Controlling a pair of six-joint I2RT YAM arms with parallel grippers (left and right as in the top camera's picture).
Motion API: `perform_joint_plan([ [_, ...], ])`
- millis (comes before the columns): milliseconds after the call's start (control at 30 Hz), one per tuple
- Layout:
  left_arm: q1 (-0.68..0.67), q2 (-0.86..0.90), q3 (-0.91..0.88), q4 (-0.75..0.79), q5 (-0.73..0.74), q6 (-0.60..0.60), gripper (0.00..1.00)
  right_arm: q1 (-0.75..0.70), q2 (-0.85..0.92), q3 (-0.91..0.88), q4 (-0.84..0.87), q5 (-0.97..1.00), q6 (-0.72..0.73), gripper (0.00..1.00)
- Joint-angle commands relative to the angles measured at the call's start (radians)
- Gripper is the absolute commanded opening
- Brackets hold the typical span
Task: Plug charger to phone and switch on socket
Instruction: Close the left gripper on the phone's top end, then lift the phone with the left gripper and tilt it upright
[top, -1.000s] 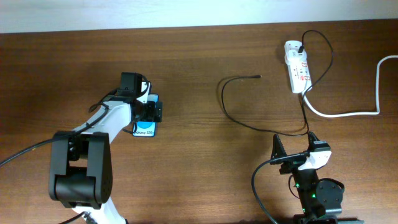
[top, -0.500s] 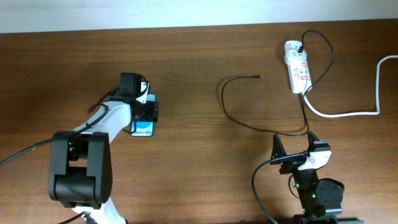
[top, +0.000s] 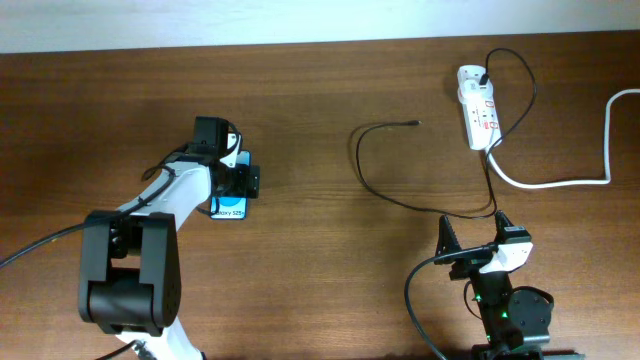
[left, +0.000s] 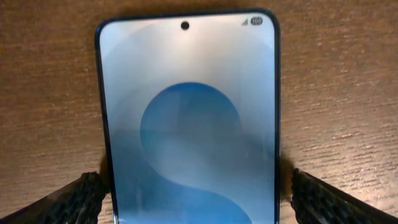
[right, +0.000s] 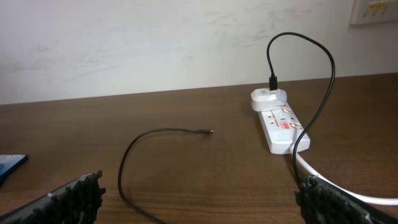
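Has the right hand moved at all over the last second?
No. In the overhead view the right hand sits open in the same spot as before, just as far from the socket.

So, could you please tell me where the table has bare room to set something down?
The widest bare patch lies between the phone and the loop of the charger. The far left corner of the table is free too. It is crowded around the socket, where the charger and the white lead bunch.

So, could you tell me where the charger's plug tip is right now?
In the overhead view the charger's plug tip lies loose on the table, right of centre, a little left of the socket and far from the phone.
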Motion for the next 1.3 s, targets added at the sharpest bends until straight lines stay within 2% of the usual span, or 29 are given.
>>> perform_joint_plan([
  [0,0.006,0.08,-0.067,-0.056,0.03,-0.014,1.0,-0.005,-0.009,-0.005,-0.004,-0.016,0.001,0.98],
  [333,0.006,0.08,-0.067,-0.049,0.03,-0.014,0.72,-0.005,-0.009,-0.005,-0.004,-0.016,0.001,0.98],
  [567,0.006,0.079,-0.056,-0.06,0.034,-0.014,0.7,-0.005,-0.009,-0.005,-0.004,-0.016,0.001,0.98],
  [667,0.006,0.079,0.011,-0.141,0.058,-0.014,0.64,-0.005,-0.009,-0.005,-0.004,-0.016,0.001,0.98],
  [800,0.006,0.079,0.122,-0.251,0.114,-0.015,0.6,-0.005,-0.009,-0.005,-0.004,-0.016,0.001,0.98],
  [1267,0.001,0.079,0.493,-0.631,0.158,-0.015,0.56,-0.005,-0.009,-0.005,-0.004,-0.016,0.001,0.98],
])
